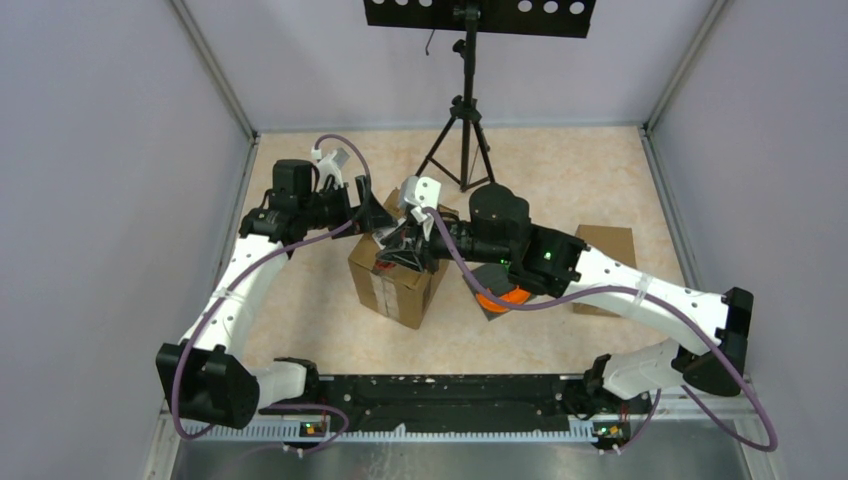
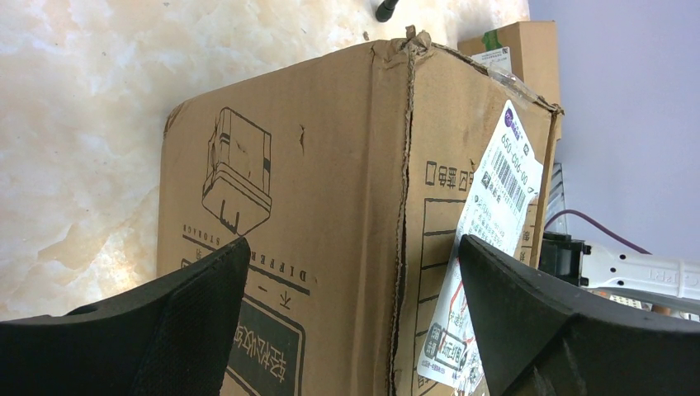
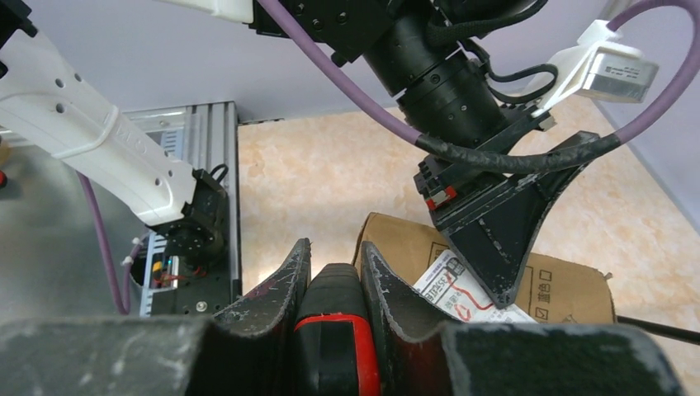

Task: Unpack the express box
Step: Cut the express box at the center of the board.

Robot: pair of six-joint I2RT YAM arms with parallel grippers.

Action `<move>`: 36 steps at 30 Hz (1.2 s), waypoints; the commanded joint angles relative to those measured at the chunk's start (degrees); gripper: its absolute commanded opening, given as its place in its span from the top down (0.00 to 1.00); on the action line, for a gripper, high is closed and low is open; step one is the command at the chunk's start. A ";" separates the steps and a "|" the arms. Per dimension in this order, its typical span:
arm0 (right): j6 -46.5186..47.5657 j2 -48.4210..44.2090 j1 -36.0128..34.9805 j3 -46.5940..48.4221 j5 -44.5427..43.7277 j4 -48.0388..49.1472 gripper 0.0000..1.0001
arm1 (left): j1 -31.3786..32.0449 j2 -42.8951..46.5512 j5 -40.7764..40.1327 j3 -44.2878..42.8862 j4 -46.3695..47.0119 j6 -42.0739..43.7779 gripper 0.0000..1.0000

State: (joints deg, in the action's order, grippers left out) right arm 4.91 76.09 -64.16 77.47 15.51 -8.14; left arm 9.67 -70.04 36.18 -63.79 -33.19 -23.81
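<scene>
Right gripper (image 3: 334, 257) sat closest to its cam, fingers pinched narrow on a black-and-red tool (image 3: 334, 338). Prob. a cutter, but I couldn't confirm a blade. It hung just over the top of the box (image 1: 392, 285). Left gripper (image 2: 353, 246) was spread wide, straddling one edge of the box, w/ the label (image 2: 495, 206) beside one finger. Whether the pads touched cardboard, I couldn't tell. Box stood upright mid-table and looked shut, w/ a tape strip down its near face.

My read: step = opening the box, left arm bracing, right arm about to slit the seam. I put that early in the job. Next move called for the tool tip lined up on the top seam, kept shallow and drawn away from the left fingers. The left also needed to close in enough to hold the box.

Table (image 1: 560, 180) was beige, marbled and smooth-looking, so the box could skid. Right of the box lay an orange item (image 1: 497, 297) under the right arm, then another cardboard (image 1: 607, 250) box. Beyond the box stood a tripod (image 1: 463, 130). Pale lilac walls (image 1: 90, 150) closed the cell on three sides of the box.
</scene>
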 commanded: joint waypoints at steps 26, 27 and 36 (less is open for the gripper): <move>1.52 0.73 -0.99 4.34 -3.46 4.45 1.00 | -0.18 -0.17 0.42 -1.25 -0.82 1.58 0.03; 1.51 0.46 -1.00 4.59 -3.42 4.39 1.00 | -0.19 -0.18 0.38 -1.25 -0.82 1.58 0.03; 2.39 0.78 -2.31 5.41 -4.43 3.42 1.00 | -0.18 -0.01 0.21 -0.89 -0.74 1.49 0.03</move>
State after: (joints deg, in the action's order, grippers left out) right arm 6.48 77.82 -65.45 79.64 11.62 -6.83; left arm 9.63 -70.04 36.23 -63.79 -33.43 -23.81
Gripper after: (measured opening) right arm 0.205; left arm 0.974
